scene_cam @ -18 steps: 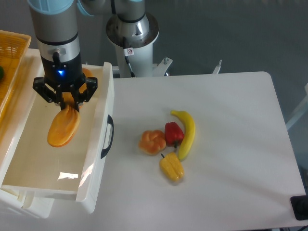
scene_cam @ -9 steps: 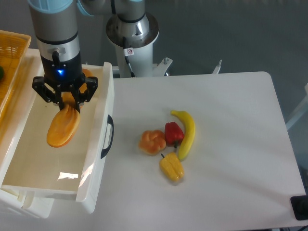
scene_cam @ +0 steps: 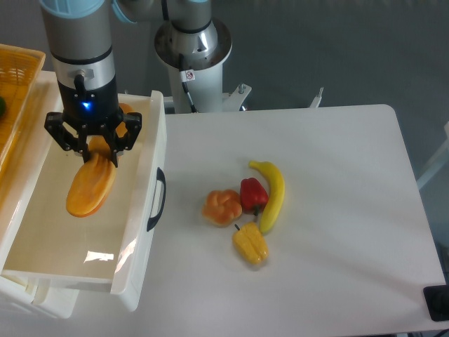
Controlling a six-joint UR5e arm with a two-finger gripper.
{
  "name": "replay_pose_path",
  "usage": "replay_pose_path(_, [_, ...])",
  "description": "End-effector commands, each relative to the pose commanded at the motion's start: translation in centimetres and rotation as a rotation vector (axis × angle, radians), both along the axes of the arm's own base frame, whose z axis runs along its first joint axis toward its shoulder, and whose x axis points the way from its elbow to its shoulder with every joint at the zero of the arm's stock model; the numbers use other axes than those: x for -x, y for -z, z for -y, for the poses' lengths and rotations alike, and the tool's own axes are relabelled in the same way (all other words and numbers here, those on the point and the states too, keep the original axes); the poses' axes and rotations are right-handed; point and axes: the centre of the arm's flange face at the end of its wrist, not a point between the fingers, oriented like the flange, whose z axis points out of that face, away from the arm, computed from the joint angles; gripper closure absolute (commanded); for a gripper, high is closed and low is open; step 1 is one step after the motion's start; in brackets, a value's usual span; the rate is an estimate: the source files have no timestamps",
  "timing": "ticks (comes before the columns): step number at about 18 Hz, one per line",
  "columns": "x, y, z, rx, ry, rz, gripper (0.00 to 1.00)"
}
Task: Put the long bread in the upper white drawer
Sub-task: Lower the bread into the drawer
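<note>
Drifted slightly toward the left wall of the deep glossy white plastic drawer (scene_cam: 133, 239), two-finger gripper (scene_cam: 92, 152) clenched on the smooth orange-tan elongated loaf (scene_cam: 90, 188), dangling inside for release.

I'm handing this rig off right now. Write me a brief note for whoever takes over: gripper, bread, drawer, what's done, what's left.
Gripper: over the open upper white drawer, fingers around the upper end of the long bread; whether it grips or has let go, cannot tell.
Long bread: inside the drawer's outline, slanting toward the front-left; resting or hanging is unclear.
Done: bread carried over the drawer.
Left: confirm release, lift the arm clear.
Table: banana, bun, red pepper, yellow pepper, all untouched.
</note>
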Motion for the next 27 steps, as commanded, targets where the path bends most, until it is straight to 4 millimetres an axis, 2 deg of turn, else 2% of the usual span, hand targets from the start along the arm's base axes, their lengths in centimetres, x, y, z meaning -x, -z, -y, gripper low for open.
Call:
replay_pose_path(15, [-2.1,1.1,-0.2,0.018,0.033,0.015,0.41])
replay_pose_path(27, [-2.4,0.0,0.4,0.0,0.033,0.005,0.36])
